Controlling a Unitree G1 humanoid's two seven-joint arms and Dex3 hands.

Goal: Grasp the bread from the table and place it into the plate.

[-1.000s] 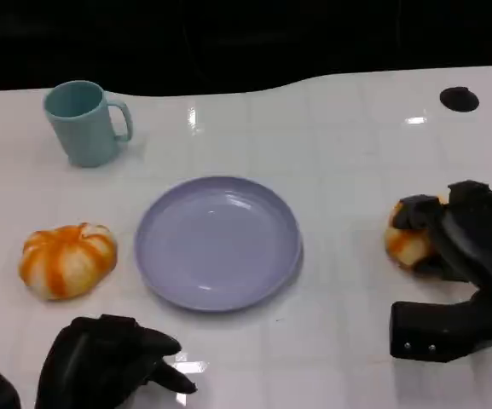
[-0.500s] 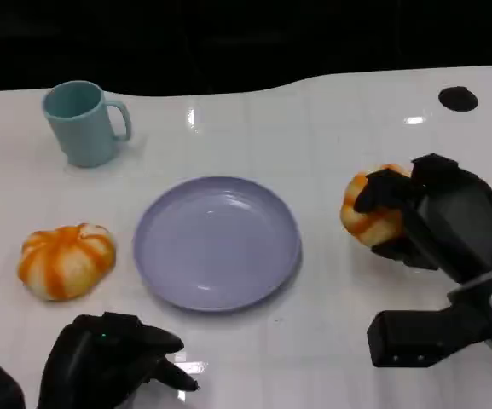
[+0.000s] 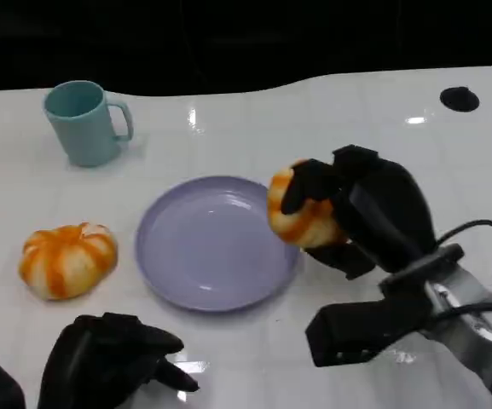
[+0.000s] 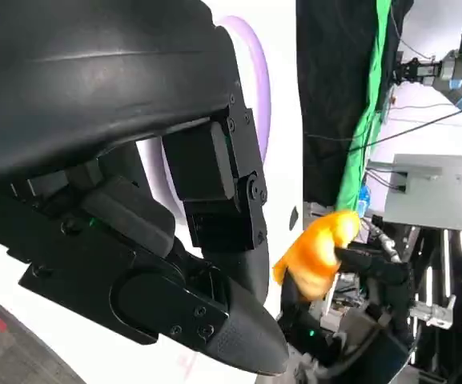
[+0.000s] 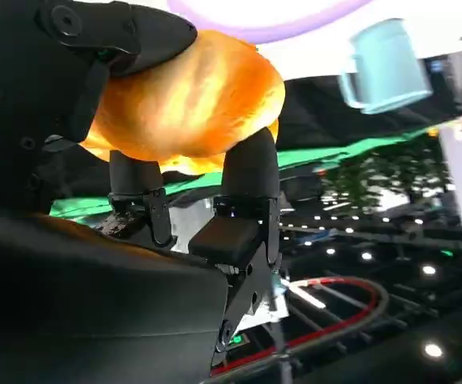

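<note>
Bread [image 3: 301, 213] gripped in right hand [image 3: 361, 217], over plate [image 3: 203, 256] rim.

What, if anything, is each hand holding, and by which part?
The right hand holds a bread roll by its sides, fingers wrapped around it. The left hand holds nothing.

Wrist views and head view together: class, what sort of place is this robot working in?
Probably a robotics lab or recording studio: a white table set with a plate and mug, a black backdrop with a green strip, and rows of ceiling lights.
</note>
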